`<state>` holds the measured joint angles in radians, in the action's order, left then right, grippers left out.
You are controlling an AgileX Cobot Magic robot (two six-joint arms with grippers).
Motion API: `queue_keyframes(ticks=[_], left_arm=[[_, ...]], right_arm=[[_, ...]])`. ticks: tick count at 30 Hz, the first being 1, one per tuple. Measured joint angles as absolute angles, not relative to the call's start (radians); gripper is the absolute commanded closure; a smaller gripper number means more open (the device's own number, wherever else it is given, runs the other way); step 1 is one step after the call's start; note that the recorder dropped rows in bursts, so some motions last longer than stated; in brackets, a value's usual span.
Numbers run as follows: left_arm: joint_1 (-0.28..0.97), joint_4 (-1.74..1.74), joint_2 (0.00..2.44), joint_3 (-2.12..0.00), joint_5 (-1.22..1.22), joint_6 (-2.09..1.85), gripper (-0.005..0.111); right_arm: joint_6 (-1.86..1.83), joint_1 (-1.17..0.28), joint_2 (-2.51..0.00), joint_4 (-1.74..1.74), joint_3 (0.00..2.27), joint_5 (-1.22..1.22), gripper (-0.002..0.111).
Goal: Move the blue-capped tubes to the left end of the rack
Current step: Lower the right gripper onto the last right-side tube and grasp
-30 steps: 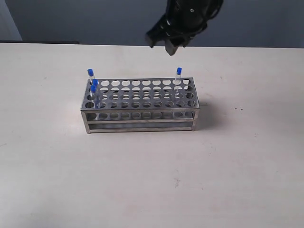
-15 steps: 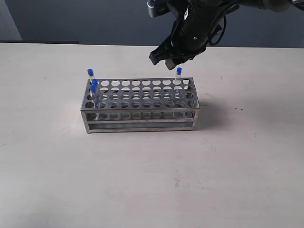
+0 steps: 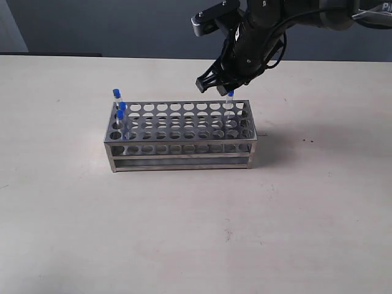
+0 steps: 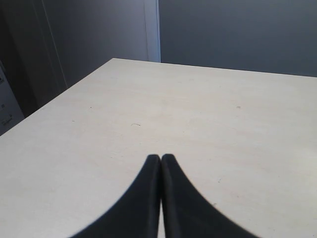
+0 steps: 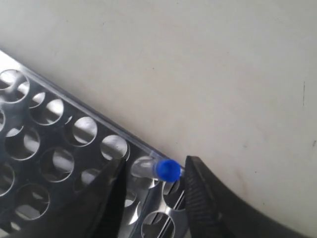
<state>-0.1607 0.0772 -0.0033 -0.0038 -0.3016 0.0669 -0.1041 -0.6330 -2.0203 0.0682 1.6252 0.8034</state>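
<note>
The shiny metal rack (image 3: pixel 184 130) stands mid-table. Three blue-capped tubes (image 3: pixel 120 110) stand at its left end. A fourth blue-capped tube (image 3: pixel 230 95) stands in the back row at the right end. My right gripper (image 3: pixel 213 87) hangs over that tube, open. In the right wrist view its jaws (image 5: pixel 154 165) straddle the blue cap (image 5: pixel 169 170) without touching it, above the rack's corner (image 5: pixel 54 148). My left gripper (image 4: pixel 161 157) is shut on nothing above bare table and is out of the exterior view.
A pale tabletop (image 3: pixel 294 202) stretches around the rack on all sides. A dark wall (image 3: pixel 110 24) runs behind the table's far edge. The left wrist view shows the table's corner (image 4: pixel 116 62) and a dark wall beyond it.
My right gripper has come down and toward the rack's right end, from high above the table to cap height around the right-hand tube. The tubes and rack have not moved.
</note>
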Motion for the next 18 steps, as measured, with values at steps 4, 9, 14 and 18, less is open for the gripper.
queue_keyframes(ticks=[4,9,14,18], left_arm=[[-0.161,0.077,-0.003,-0.004,-0.302,0.067,0.106],[-0.161,0.077,-0.003,-0.004,-0.302,0.067,0.106],[-0.161,0.077,-0.003,-0.004,-0.302,0.067,0.106],[-0.161,0.077,-0.003,-0.004,-0.302,0.067,0.106]], right_arm=[[-0.088,-0.633,-2.040,0.070,1.625,0.776,0.070],[-0.076,-0.633,-2.067,0.072,1.625,0.762,0.070],[-0.037,-0.608,-2.090,0.064,1.625,0.762,0.077],[-0.031,-0.593,-2.092,0.023,1.621,0.762,0.101]])
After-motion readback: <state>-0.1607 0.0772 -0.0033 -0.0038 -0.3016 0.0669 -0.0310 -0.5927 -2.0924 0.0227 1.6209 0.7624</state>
